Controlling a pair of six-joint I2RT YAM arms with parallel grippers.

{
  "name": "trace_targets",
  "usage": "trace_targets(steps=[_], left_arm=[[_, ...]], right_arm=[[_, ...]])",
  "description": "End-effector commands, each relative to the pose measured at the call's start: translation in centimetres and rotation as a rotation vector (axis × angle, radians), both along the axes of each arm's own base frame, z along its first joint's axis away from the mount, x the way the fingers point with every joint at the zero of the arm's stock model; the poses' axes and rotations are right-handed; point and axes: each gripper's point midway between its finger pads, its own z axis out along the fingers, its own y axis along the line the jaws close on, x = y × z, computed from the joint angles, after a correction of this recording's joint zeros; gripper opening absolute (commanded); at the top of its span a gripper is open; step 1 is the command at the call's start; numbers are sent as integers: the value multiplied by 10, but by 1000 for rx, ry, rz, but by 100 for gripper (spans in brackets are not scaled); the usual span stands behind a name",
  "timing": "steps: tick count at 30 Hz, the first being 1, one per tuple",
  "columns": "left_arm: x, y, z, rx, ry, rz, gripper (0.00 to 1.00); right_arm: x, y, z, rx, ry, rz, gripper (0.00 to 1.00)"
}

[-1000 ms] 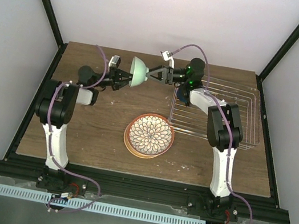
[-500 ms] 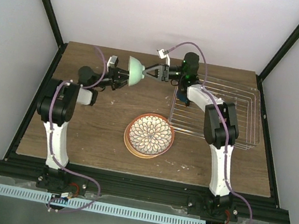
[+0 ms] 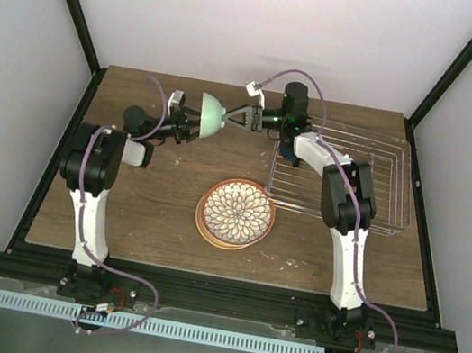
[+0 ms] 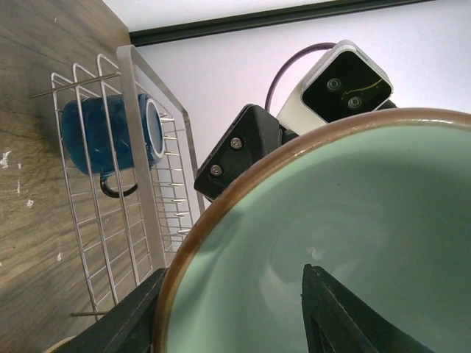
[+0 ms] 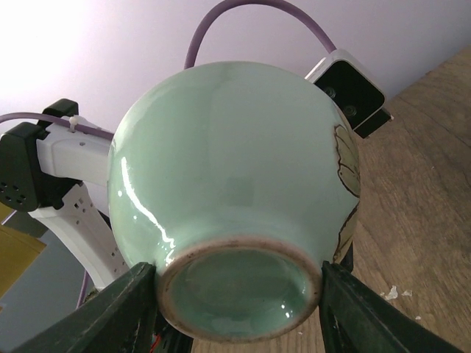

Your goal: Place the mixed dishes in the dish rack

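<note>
The pale mint-green bowl (image 3: pixel 213 113) hangs on its side above the far middle of the table, between both grippers. My left gripper (image 3: pixel 194 122) is opening around its brown rim, one finger inside the bowl (image 4: pixel 331 220) and one outside, in the left wrist view (image 4: pixel 232 272). My right gripper (image 3: pixel 236 115) closes on the bowl's foot ring (image 5: pixel 239 294), a finger touching each side. The dark blue mug (image 3: pixel 287 154) lies in the wire dish rack (image 3: pixel 339 216) at the right. A terracotta-rimmed plate with white petals (image 3: pixel 236 213) tops a plate stack at the table's middle.
The rack (image 4: pixel 125 220) with the mug (image 4: pixel 110 132) lies just right of and below the bowl. Black frame posts stand at the table's back corners, with white walls behind them. Bare wood lies left of and in front of the plates.
The right arm has moved left and the bowl has shifted a little left with it, toward the left gripper. The left arm has hardly moved.
</note>
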Motion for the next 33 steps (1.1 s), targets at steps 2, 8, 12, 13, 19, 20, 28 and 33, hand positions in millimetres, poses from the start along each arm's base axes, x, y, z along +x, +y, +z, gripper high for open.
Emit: trace_targets(steps=[2,8,12,13,19,20,28,33], left_arm=[[-15,-5,14,7,-154,-40,51],[-14,-4,-5,17,-117,-43,53],[-13,-3,-17,20,-91,-38,53],[-13,-3,-18,21,-90,-38,53],[-13,3,-30,27,-61,-23,53],[-13,4,-32,28,-56,-20,54],[-15,10,-45,49,-39,-7,54],[-16,10,-48,57,-39,-10,54]], right_arm=[[34,-8,-14,-40,-2,-152,46],[43,-17,-21,-50,8,-179,46],[46,-22,-22,-52,10,-194,46],[47,-23,-22,-52,9,-197,46],[54,-30,-23,-56,14,-221,45],[54,-32,-23,-58,14,-225,45],[54,-39,-19,-87,-3,-252,45],[49,-43,-17,-105,1,-259,45]])
